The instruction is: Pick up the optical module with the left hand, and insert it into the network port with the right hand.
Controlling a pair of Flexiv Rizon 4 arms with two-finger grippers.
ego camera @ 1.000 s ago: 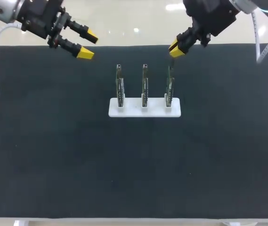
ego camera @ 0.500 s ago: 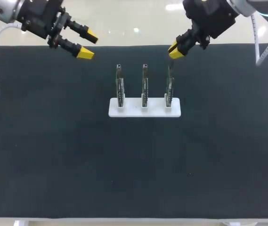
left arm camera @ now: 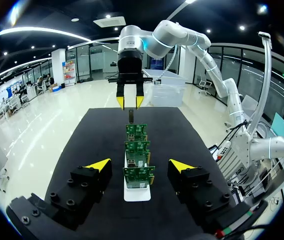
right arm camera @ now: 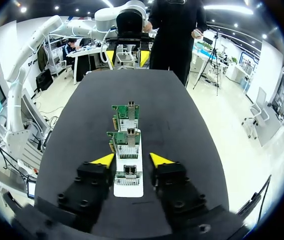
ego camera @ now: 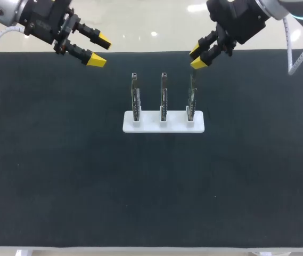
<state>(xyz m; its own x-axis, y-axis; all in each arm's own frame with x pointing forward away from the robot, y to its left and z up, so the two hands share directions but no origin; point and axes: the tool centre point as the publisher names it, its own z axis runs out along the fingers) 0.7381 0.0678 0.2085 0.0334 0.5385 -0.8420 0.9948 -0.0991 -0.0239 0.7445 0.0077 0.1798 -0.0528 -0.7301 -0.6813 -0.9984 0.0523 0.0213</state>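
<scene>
Three green circuit boards stand upright in a white base [ego camera: 163, 122]. The optical module [ego camera: 191, 80] is a thin dark piece sticking up from the port atop the rightmost board [ego camera: 192, 98]. My right gripper [ego camera: 197, 57] hovers just above it with its fingers spread, touching nothing. In the right wrist view that board [right arm camera: 128, 176] lies between the open fingers of the right gripper [right arm camera: 128, 160], with gaps on both sides. My left gripper [ego camera: 98, 49] hangs open at the far left, well away from the boards. From the left wrist the module [left arm camera: 131, 117] shows under the right gripper [left arm camera: 130, 102].
The black mat [ego camera: 151, 186] covers the whole table. The left board [ego camera: 134, 98] and middle board [ego camera: 163, 97] stand in line with the right one, each with a metal port on top. Open mat lies in front of the base and to both sides.
My right gripper has opened, letting go of the optical module, which stays upright in the rightmost board's port. The left arm has not moved.
</scene>
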